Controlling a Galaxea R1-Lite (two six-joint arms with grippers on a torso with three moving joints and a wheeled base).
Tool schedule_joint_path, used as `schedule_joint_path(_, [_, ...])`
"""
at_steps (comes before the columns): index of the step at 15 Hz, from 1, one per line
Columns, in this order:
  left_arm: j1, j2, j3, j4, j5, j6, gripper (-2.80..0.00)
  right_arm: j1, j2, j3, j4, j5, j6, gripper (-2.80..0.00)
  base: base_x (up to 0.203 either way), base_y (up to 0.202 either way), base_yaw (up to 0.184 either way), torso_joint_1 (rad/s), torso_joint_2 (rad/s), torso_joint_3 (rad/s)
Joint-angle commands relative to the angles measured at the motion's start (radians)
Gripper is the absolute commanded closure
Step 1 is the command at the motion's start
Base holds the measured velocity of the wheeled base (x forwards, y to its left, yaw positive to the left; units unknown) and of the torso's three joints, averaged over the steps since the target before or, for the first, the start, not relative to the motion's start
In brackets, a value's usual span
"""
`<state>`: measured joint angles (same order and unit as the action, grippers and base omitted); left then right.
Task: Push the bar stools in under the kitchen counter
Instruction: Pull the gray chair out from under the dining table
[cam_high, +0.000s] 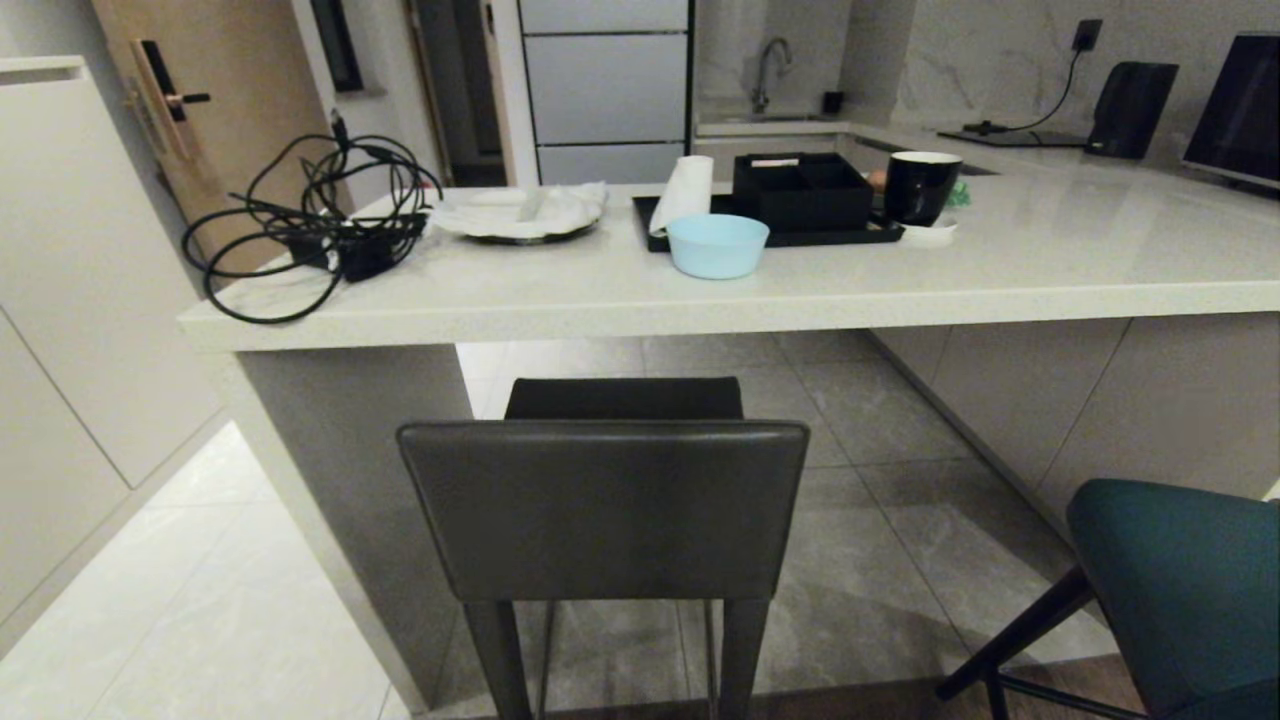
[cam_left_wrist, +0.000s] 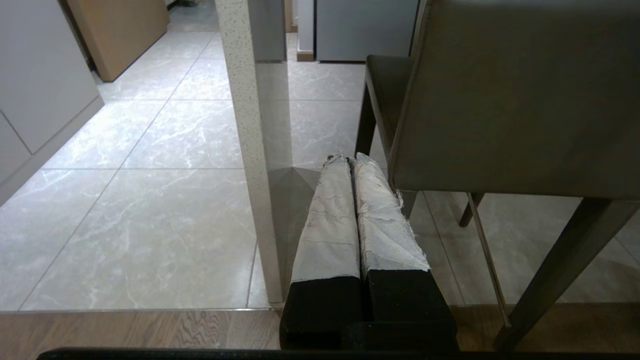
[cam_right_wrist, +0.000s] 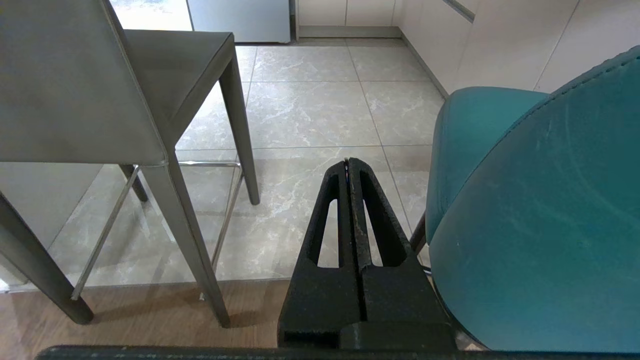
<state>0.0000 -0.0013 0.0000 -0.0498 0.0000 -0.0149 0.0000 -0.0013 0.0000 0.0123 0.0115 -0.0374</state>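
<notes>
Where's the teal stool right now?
Head view: the teal stool sits at lower right, to the right of the grey stool, back from the kitchen counter, not under it.

Glossy stone-look kitchen counter (cam_high: 700, 290); beneath it matt leather-look grey stool (cam_high: 605, 505), smooth teal stool (cam_high: 1190, 590), polished marbled floor tiles (cam_high: 880, 480).

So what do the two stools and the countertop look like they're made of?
Grey stool: probably leather or faux leather, matte with seamed edges.
Teal stool: similar upholstery, fine-grained with a stitched rim; thin black legs, likely metal.
Countertop: stone-look slab, off-white, speckled, glossy with reflections.
</notes>
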Motion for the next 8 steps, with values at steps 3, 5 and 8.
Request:
schedule_joint_path(3, [0.0, 0.0, 0.017, 0.001, -0.001, 0.002, 0.0, 0.0, 0.0, -0.002, -0.007, 0.012, -0.015, 0.0, 0.0, 0.0, 0.0, 0.0, 0.0, 0.0])
schedule_joint_path(5, [0.0, 0.0, 0.012, 0.016, -0.003, 0.015, 0.0, 0.0, 0.023, -0.01, -0.006, 0.041, -0.084, 0.0, 0.0, 0.0, 0.0, 0.0, 0.0, 0.0])
schedule_joint_path(8, [-0.001, 0.0, 0.012, 0.013, -0.003, 0.01, 0.0, 0.0, -0.001, -0.006, -0.006, 0.039, -0.08, 0.0, 0.0, 0.0, 0.0, 0.0, 0.0, 0.0])
